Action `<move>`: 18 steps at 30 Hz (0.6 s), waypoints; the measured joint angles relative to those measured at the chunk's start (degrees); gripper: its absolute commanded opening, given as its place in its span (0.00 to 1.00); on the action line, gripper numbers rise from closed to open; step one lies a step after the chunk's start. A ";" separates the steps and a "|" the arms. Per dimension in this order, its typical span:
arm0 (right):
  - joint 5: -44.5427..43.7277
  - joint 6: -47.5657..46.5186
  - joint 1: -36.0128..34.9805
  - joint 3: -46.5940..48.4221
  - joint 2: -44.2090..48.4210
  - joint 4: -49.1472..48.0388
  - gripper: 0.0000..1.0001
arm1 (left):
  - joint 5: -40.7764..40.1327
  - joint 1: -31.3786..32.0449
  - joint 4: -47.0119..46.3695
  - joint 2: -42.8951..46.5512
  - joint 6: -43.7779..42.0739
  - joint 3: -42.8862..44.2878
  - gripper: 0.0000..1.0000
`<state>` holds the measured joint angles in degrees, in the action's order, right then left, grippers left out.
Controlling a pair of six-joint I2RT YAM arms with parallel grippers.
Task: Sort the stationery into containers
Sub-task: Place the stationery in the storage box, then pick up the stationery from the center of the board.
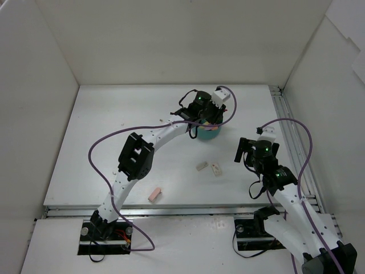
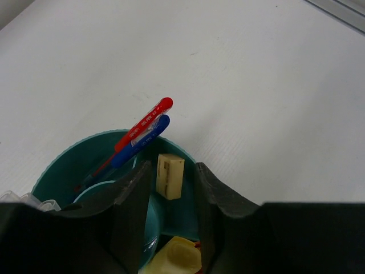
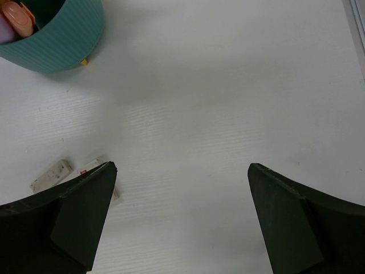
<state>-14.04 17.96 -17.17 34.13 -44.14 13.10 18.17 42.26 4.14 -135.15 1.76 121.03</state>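
Note:
The round teal cup (image 1: 209,135) stands at the back middle of the table. My left gripper (image 1: 206,117) hangs right over it, jaws open. In the left wrist view a beige eraser (image 2: 170,176) sits loose between the fingers (image 2: 132,194), touching neither, inside the cup (image 2: 68,162). A red pen (image 2: 142,127), a blue pen (image 2: 140,145) and a yellow highlighter (image 2: 177,257) stand in the cup. My right gripper (image 1: 255,146) is open and empty, well above bare table to the cup's right (image 3: 181,166).
Three erasers lie on the table: a pink one (image 1: 155,194) near the front, a greyish one (image 1: 201,166) and a white one (image 1: 216,169) in the middle. The right wrist view shows these two (image 3: 51,174) (image 3: 94,164), the cup (image 3: 57,40) and an orange highlighter (image 3: 17,14).

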 measured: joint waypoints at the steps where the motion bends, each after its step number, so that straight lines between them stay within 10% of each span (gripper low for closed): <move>1: 0.09 -0.02 0.00 0.00 0.02 0.00 0.98 | 0.02 0.00 -0.02 0.00 0.00 -0.09 0.34; 10: 4.22 -1.97 0.26 0.00 1.42 -0.09 0.98 | 1.31 0.07 0.02 0.72 -0.79 -1.31 0.58; 13: 7.85 -4.07 -0.28 0.00 1.42 -1.75 0.98 | 2.03 0.07 0.35 2.45 -1.53 -2.73 1.00; 18: 14.62 -10.03 -6.58 0.26 -1.84 -5.77 0.98 | 2.62 0.07 1.31 10.60 -3.34 -8.52 1.00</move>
<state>0.58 7.92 -23.75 34.39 -45.98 7.33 20.80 42.33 5.45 -124.55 -1.58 112.51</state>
